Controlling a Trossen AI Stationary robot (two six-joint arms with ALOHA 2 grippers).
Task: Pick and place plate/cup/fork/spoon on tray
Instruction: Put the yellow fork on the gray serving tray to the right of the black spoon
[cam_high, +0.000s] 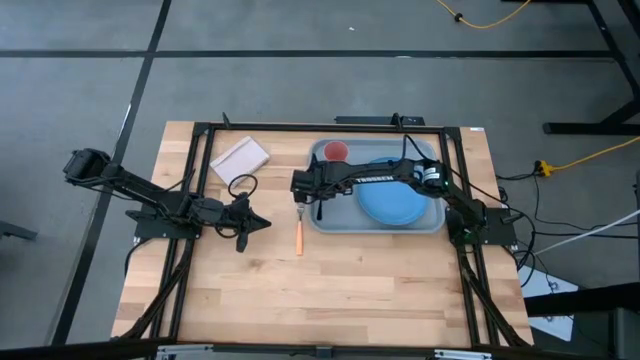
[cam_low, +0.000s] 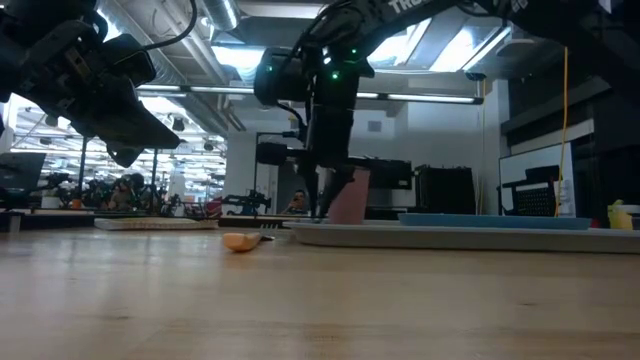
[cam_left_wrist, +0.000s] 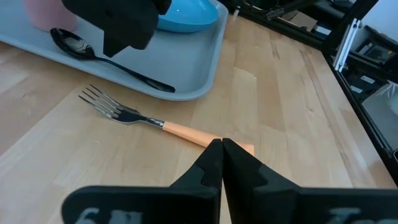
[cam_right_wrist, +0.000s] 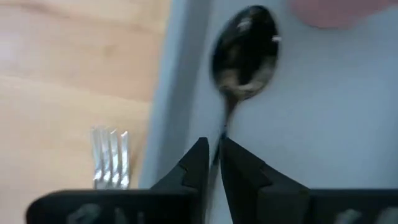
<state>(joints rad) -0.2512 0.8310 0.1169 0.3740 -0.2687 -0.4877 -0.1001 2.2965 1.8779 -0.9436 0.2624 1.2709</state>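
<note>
Pale wooden table (cam_high: 330, 290) bears the large grey-blue rimmed tray (cam_high: 330, 222); inside lie the dark oval-bowled spoon (cam_right_wrist: 244, 53), round blue plate (cam_high: 392, 204) and pink-red cup (cam_high: 335, 151); the right gripper (cam_right_wrist: 213, 163) hovers over the spoon handle, fingers narrowly parted; the orange-handled metal fork (cam_left_wrist: 140, 117) lies on the table just beside the tray; the left gripper (cam_left_wrist: 222, 163) waits nearby, fingers pressed together.

The right arm reaches leftward from its base at the right side of the surface, its right pincer (cam_high: 318, 205) pointing straight down with the fingers (cam_right_wrist: 198, 163) parted by a narrow gap. The left arm stretches rightward from the left side, its left pincer (cam_high: 262, 224) raised above the surface, fingers pressed together.
</note>
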